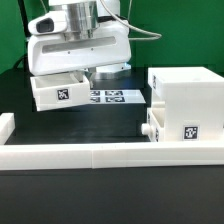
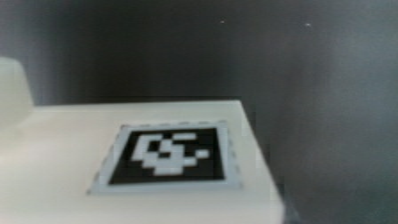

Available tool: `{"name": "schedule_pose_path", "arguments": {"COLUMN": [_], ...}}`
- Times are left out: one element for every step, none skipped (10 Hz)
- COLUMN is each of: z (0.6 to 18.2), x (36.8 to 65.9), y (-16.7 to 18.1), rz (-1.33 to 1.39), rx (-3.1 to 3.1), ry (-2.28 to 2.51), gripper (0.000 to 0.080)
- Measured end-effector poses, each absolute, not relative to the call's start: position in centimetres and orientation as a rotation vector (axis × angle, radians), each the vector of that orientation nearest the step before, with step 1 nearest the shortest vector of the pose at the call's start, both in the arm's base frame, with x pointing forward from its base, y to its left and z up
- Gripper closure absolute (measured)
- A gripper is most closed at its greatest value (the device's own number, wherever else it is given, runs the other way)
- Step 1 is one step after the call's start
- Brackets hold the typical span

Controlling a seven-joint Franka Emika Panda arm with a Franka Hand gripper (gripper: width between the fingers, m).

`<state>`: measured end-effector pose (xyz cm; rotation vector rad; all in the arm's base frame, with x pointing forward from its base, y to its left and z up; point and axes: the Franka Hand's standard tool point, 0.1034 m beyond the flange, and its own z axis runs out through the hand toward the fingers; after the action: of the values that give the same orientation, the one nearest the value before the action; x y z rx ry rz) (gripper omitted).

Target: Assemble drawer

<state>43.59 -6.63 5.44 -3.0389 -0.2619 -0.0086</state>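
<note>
In the exterior view, the arm's pincer [image 1: 72, 72] is hanging low over a loose drawer tray [image 1: 58, 92], which is sitting tilted at the exterior view's left with its tagged face turned toward the camera. The tray looks to be lifted a little above the black table [image 1: 20, 185], though the frame is not making that certain, and the pincer is clamped on the tray. The drawer housing [image 1: 188, 98] is standing well apart at the exterior view's right, just behind the long white border wall [image 1: 100, 155], with a second tray [image 1: 155, 130] already sitting in its lower slot, knob poking toward the exterior view's left. The marker board [image 1: 115, 96] is lying flat between tray and housing. The relation that matters: the housing is lying to the exterior view's right of the pincer, its open face is looking left, and the tray's long axis is running roughly left to right, so the coming move, as I judge it, is calling for a sideways carry to the upper slot. In the wrist view, a white tray surface [image 2: 107, 150] with its square tag [image 2: 171, 152] is filling only the lower left of the frame close under the camera; no fingers are showing.
</note>
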Motion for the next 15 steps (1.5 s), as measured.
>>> {"name": "schedule_pose_path", "arguments": {"z": [5.4,5.4,5.4,5.5,6.0,6.8,7.1,6.9,6.8,6.8,6.8,6.8,6.8,6.8,6.9], "x": [43.6,43.6,43.7,44.5,45.7,47.4,48.5,48.2,48.1,48.1,48.1,48.1,48.3,48.8,49.6], "y": [-6.6,-6.7,-6.6,-6.4,-6.1,-5.7,-5.5,-5.6,-5.7,-5.7,-5.8,-5.9,-6.0,-5.8,-5.4], "rz": [-0.009,-0.014,-0.014,-0.009,0.008,0.021,0.013,0.013,0.012,0.007,0.004,-0.011,-0.028,-0.024,-0.014], "rx": [-3.039,-3.023,-3.005,-2.982,-2.944,-2.909,-2.885,-2.848,-2.815,-2.774,-2.735,-2.654,-2.564,-2.468,-2.380], "ry": [-0.264,-0.410,-0.518,-0.617,-0.772,-0.892,-0.980,-1.078,-1.160,-1.254,-1.338,-1.506,-1.675,-1.824,-1.969], "gripper": [0.0757,0.0757,0.0757,0.0757,0.0757,0.0757,0.0757,0.0757,0.0757,0.0757,0.0757,0.0757,0.0757,0.0757,0.0757]}}
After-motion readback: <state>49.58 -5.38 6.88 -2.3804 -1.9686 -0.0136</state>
